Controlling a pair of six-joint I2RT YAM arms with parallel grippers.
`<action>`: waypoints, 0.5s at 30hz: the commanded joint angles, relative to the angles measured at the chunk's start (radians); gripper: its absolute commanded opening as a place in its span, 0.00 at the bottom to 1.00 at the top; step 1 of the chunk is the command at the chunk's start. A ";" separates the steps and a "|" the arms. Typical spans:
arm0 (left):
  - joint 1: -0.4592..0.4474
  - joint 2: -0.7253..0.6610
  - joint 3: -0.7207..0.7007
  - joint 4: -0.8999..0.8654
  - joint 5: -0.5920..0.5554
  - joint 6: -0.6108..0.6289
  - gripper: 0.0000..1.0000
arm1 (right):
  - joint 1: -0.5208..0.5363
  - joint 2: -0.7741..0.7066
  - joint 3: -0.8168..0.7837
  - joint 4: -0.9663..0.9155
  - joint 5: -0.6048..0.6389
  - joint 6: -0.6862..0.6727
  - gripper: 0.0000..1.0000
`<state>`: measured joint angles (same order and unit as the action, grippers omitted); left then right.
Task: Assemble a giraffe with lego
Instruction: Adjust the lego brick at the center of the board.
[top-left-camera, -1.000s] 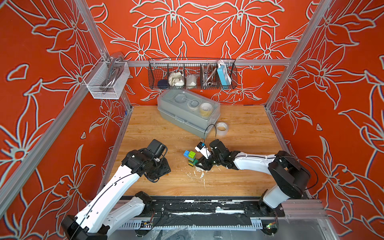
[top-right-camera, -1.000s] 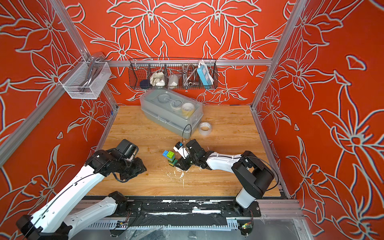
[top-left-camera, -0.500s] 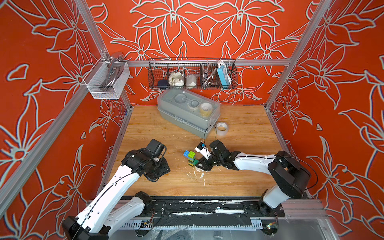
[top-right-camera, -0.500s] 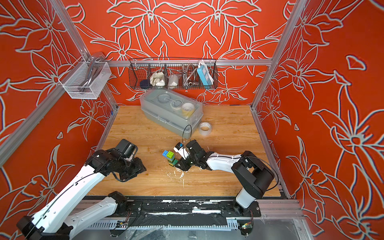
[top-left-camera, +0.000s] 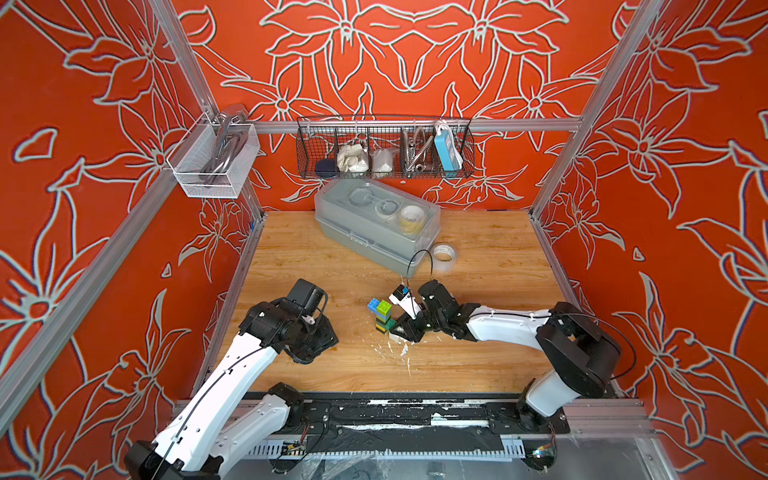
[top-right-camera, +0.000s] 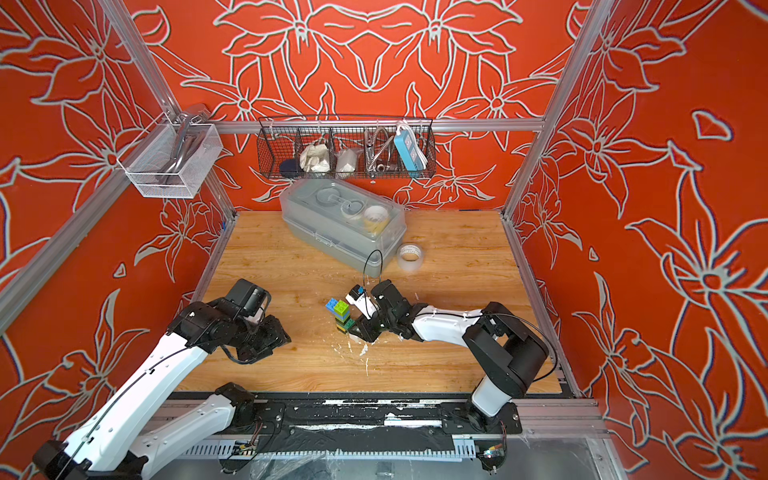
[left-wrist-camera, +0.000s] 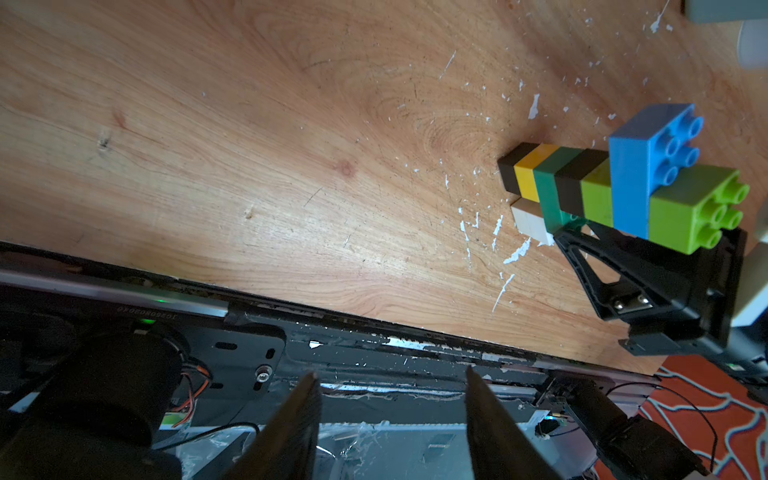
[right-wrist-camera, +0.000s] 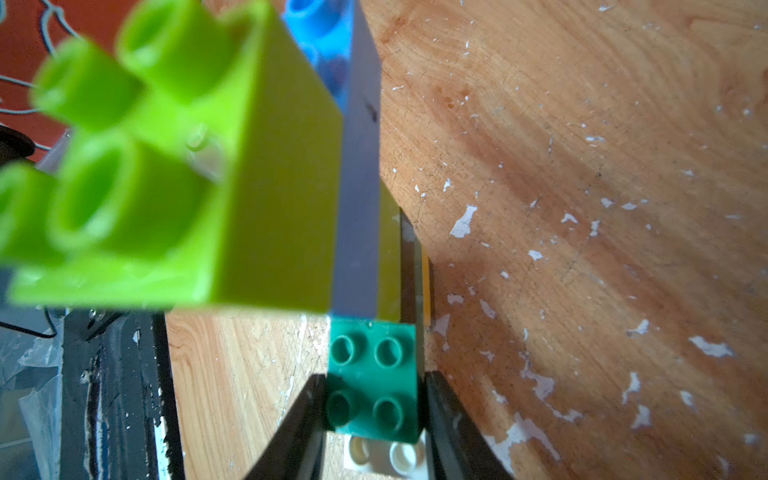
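Note:
The giraffe (top-left-camera: 383, 312) stands upright on the wooden table (top-left-camera: 478, 365) in both top views (top-right-camera: 341, 314), made of lego. Its black-and-yellow leg, dark green body, black-lime neck and blue-lime head show in the left wrist view (left-wrist-camera: 623, 183). My right gripper (right-wrist-camera: 374, 388) is shut on the dark green body (right-wrist-camera: 374, 365), one finger on each side, low at the table (top-left-camera: 395, 328). A white brick (right-wrist-camera: 386, 455) sits under that body's end with its studs partly showing. My left gripper (left-wrist-camera: 390, 374) is open and holds nothing, well to the left (top-left-camera: 311, 343).
A clear lidded box (top-left-camera: 374, 224) lies at the back with a tape roll (top-left-camera: 444, 253) beside it. A wire basket (top-left-camera: 384, 151) hangs on the back wall. White flecks (top-left-camera: 401, 353) dot the wood. The black base rail (top-left-camera: 395, 415) runs along the front edge.
My right gripper's jaws have closed in onto the giraffe's dark green body. The giraffe and the left arm stay where they were.

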<state>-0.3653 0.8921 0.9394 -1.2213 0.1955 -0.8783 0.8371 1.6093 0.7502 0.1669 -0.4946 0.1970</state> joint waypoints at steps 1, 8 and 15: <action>0.015 -0.016 -0.009 -0.018 0.015 0.018 0.55 | 0.010 0.000 -0.005 -0.017 0.017 -0.004 0.34; 0.026 -0.025 -0.016 -0.026 0.018 0.022 0.54 | 0.011 -0.008 -0.013 -0.009 0.012 -0.001 0.32; 0.032 -0.027 -0.009 -0.030 0.013 0.031 0.54 | 0.010 -0.071 -0.021 -0.014 -0.054 0.016 0.31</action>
<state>-0.3416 0.8753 0.9325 -1.2266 0.2081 -0.8646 0.8391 1.5883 0.7425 0.1638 -0.5011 0.2012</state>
